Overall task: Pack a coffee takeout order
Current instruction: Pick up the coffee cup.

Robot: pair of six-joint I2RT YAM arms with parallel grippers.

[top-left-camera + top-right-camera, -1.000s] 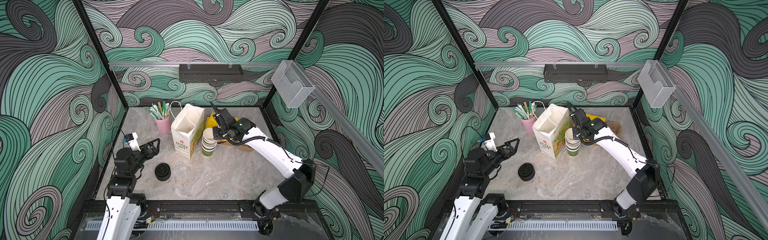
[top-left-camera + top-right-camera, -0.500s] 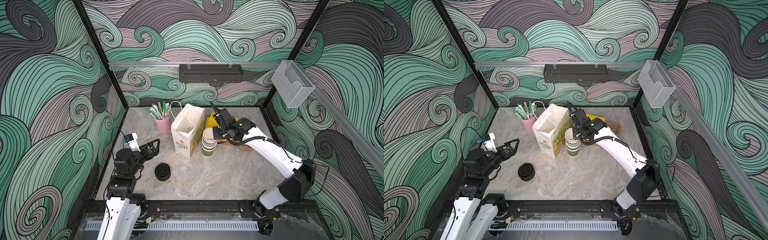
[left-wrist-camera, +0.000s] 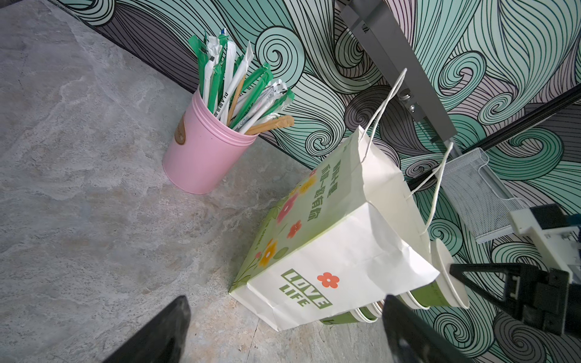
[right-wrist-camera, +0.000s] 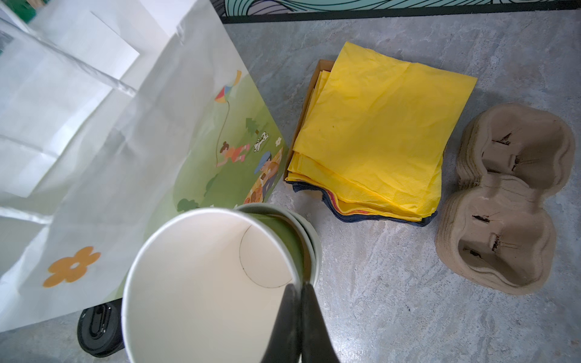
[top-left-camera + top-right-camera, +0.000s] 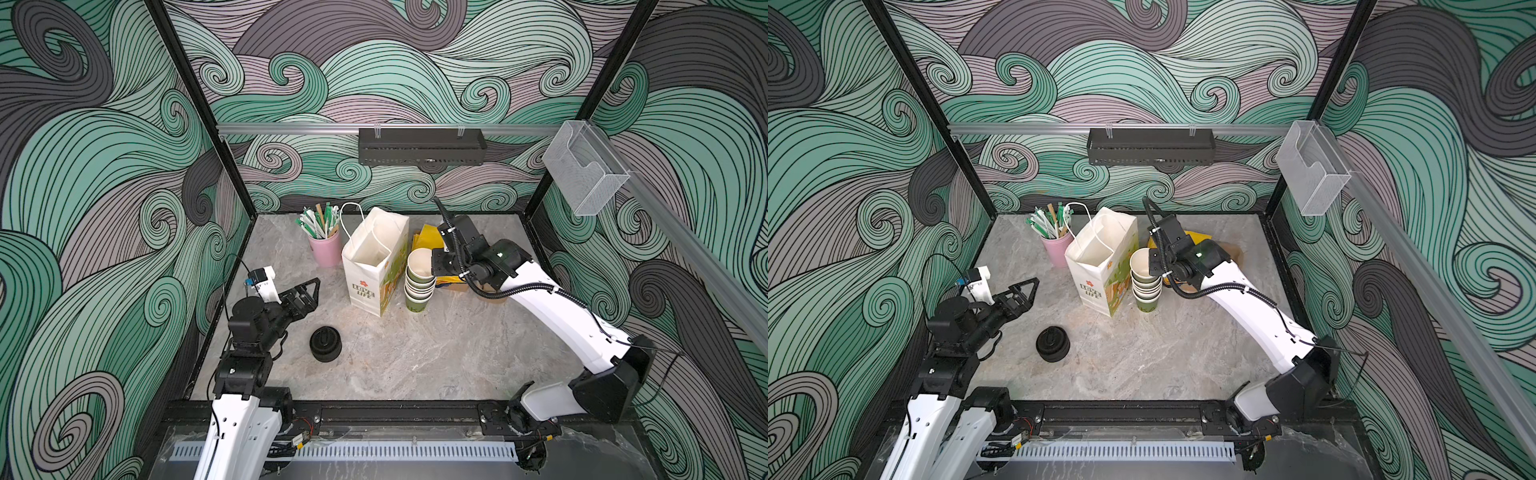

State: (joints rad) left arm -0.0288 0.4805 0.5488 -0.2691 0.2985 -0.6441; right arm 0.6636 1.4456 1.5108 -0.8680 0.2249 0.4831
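Closure: the right claw [image 4: 298, 287] has just pinched the rim of the top cup [image 4: 204, 283], which sits on the stack [image 5: 419, 286] beside the bag [image 5: 374, 266]. It looks ready to lift. Left claw [image 5: 309, 291] hangs spread.

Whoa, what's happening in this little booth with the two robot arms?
They're putting together a takeout coffee order. The right gripper is shut on the rim of the top cup of the stack of green cups beside the open paper bag. The left gripper hangs open and empty near the black lids. The yellow napkins and pulp carriers lie untouched on the table; nothing shows inside the bag.
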